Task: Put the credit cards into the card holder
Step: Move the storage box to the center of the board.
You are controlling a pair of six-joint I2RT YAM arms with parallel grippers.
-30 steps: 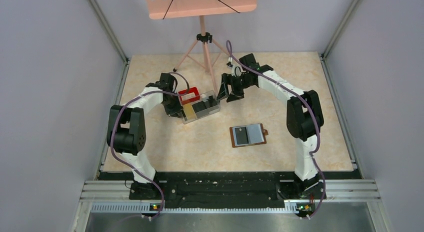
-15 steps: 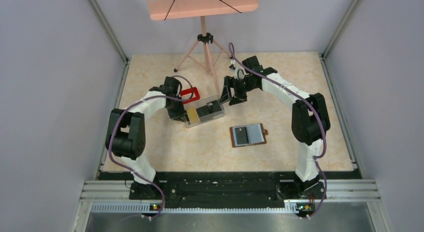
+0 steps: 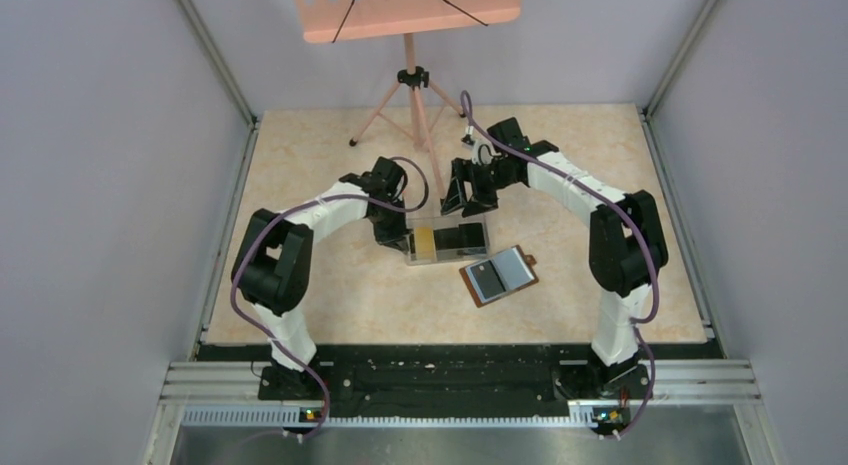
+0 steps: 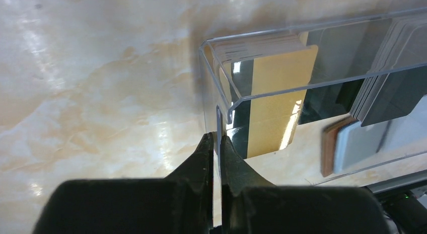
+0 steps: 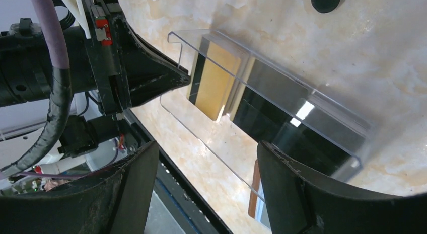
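Near the middle of the top view, the left tool was pinched shut on the thin end wall of a clear plastic rectangular box, which sat in the middle of the marbled beige tabletop. In the left wrist view its two black fingertips pressed on either side of that clear wall with barely a gap between them.

Inside the box were the thin plastic credit cards. A tan-yellow card fronted a stack at the gripped end, and black cards lay toward the right of that frame.

The right tool hung just above the far side of the box, its jaws spread wide and holding nothing. In the right wrist view its fingers rose from the lower left and lower right of the frame, apart from the box.

The small brown leather card holder lay open on the tabletop just below and right of the box, turned at a slant. A dark card showed on its left half and a pale grey-blue one on its right. Whether these sat in slots could not be told.

A pink board on a tripod stood at the top of the frame.
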